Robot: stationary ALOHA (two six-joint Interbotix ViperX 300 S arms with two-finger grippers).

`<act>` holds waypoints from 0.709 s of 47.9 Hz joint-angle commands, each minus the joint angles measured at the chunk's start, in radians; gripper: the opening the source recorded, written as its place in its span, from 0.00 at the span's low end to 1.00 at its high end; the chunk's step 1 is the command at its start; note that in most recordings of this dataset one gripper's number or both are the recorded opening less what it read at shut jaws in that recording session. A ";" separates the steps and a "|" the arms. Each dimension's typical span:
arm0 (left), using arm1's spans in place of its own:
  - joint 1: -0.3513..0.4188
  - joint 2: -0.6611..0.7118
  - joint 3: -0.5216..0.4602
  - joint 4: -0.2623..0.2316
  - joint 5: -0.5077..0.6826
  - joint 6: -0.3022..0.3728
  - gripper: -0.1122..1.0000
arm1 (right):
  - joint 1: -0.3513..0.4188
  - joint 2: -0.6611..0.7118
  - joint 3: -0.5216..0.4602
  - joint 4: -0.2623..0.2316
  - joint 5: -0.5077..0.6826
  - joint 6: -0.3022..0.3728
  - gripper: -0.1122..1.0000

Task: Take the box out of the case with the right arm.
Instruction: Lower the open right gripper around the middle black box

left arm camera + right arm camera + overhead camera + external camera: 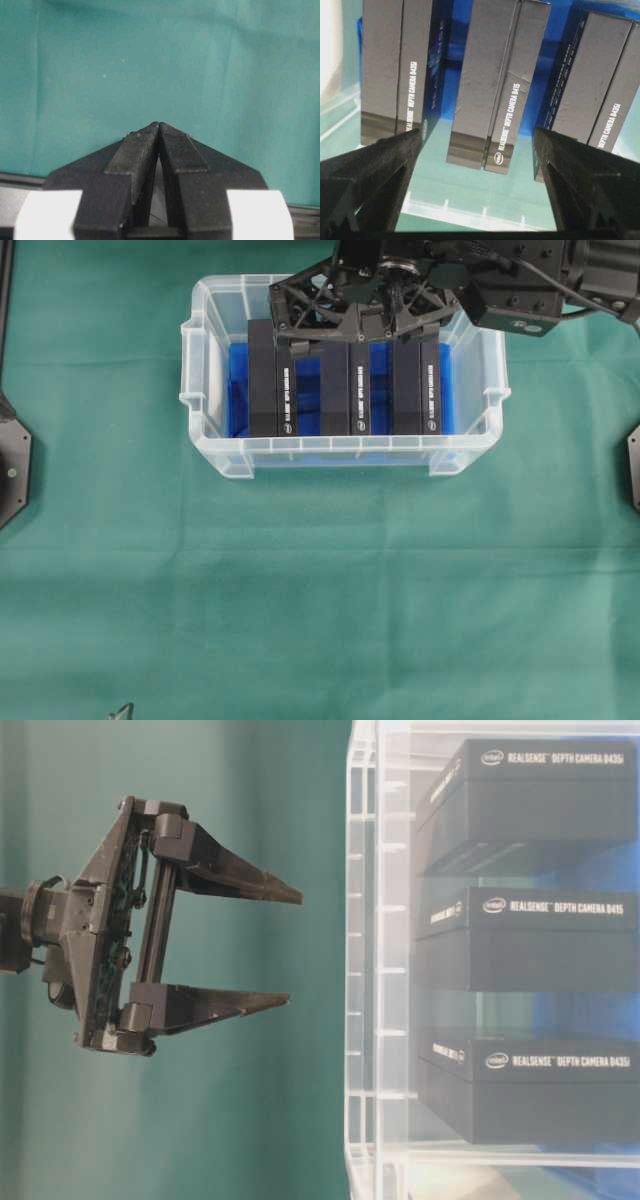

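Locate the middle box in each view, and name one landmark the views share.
Overhead: middle box, centre of the case, under the right pincer.
Table-level: middle of the stack.
Left wrist: not in view.
Right wrist: centre.
Landmark: white lettering on each box.

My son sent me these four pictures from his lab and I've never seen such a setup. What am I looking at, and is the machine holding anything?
It is a two-armed robot at a table covered in green cloth. One picture looks down from overhead, one is taken at table level, and two come from cameras on the wrists. On the cloth stands a clear plastic case with a blue bottom, holding three black boxes on edge, side by side. The right gripper hovers above the case with its fingers spread wide, roughly over the middle box, holding nothing. The left gripper is shut, over bare cloth, also empty.
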 commanded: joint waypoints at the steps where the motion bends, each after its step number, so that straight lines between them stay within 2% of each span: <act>1: -0.002 0.003 -0.025 0.003 -0.003 0.002 0.12 | 0.003 -0.021 -0.025 -0.003 -0.002 -0.002 0.92; 20: -0.002 0.002 -0.021 0.003 -0.003 0.002 0.12 | 0.003 -0.002 -0.005 -0.005 -0.009 -0.011 0.92; 34: -0.003 0.003 -0.025 0.003 -0.003 0.002 0.12 | -0.006 0.014 0.094 -0.009 -0.115 -0.012 0.92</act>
